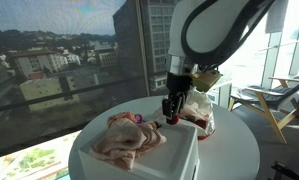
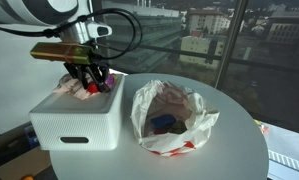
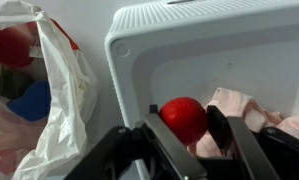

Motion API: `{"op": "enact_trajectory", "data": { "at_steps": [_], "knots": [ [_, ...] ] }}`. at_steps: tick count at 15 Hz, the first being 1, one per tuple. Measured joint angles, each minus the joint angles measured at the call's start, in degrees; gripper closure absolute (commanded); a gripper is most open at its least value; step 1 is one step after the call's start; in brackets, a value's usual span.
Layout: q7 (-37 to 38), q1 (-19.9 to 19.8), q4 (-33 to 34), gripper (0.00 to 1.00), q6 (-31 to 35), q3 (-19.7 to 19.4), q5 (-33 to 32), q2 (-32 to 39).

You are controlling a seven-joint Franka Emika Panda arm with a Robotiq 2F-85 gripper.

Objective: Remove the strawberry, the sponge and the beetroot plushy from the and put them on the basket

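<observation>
My gripper (image 3: 187, 132) is shut on a red strawberry (image 3: 184, 117) and holds it just above the white basket (image 3: 189, 35), near its corner. In both exterior views the gripper (image 1: 171, 114) (image 2: 91, 84) hangs over the basket (image 1: 181, 152) (image 2: 79, 125). A crumpled white plastic bag (image 2: 179, 115) (image 1: 202, 112) (image 3: 59, 95) stands open beside the basket. In it lie a blue object (image 2: 164, 123) (image 3: 31, 102) and something red (image 3: 7, 45). I cannot tell which is the sponge or the beetroot plushy.
A pink cloth (image 1: 124, 138) (image 3: 244, 105) lies on top of the basket, with a small purple thing (image 1: 137, 117) at its far edge. Everything stands on a round white table (image 2: 234, 150) (image 1: 239, 150) next to large windows. A chair (image 1: 274, 100) stands behind the table.
</observation>
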Motion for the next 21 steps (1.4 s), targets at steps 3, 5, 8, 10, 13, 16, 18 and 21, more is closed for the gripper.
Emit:
{"op": "enact_trajectory", "data": {
  "at_steps": [3,5,8,10,13,16,18,21],
  "knots": [
    [-6.82,-3.26,4.56,0.23,-0.03,1.08,5.49,7.90],
    [-9.99,-5.70,7.73,0.10,-0.75,2.36,8.35,12.01],
    [-11.79,-8.99,11.63,0.00,-3.90,4.47,10.07,14.87],
    [-11.88,-10.57,12.87,0.00,-5.19,5.38,10.10,14.99],
    [-11.86,-12.23,13.15,0.00,-5.21,5.82,10.48,14.00],
    [-10.99,-14.43,12.50,0.00,-5.24,5.67,12.70,12.07],
    [-10.22,-16.14,11.39,0.00,-5.25,5.01,15.55,10.49],
    [-8.80,-18.84,9.89,0.00,-4.56,2.87,18.76,9.03]
  ]
}}
